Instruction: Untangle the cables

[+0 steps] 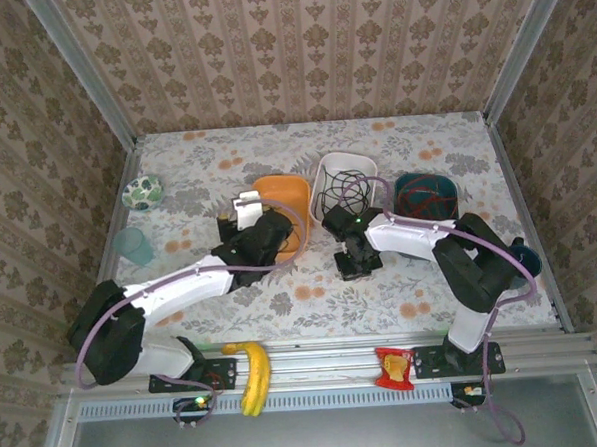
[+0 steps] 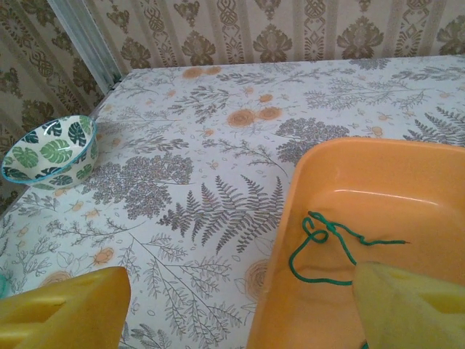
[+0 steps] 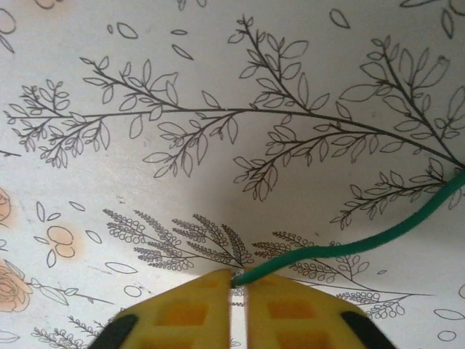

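The green cable (image 3: 349, 247) lies on the table (image 3: 218, 87), its end pinched tight in my right gripper (image 3: 238, 287). A green loop (image 2: 320, 247) rests in the orange tray (image 2: 378, 167) below my left gripper (image 2: 236, 305), spread wide. I'd draw the end out slowly and low, watching for snags

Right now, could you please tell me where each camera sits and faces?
Top external: above and behind, looking down on the table; left arm, right arm show.
Left wrist: raised, facing across the table past the orange tray with green cable; open jaws below.
Right wrist: close above the table, facing down; jaws shut on a green cable end.
Shared: top and left wrist show tray and leaf bowl.
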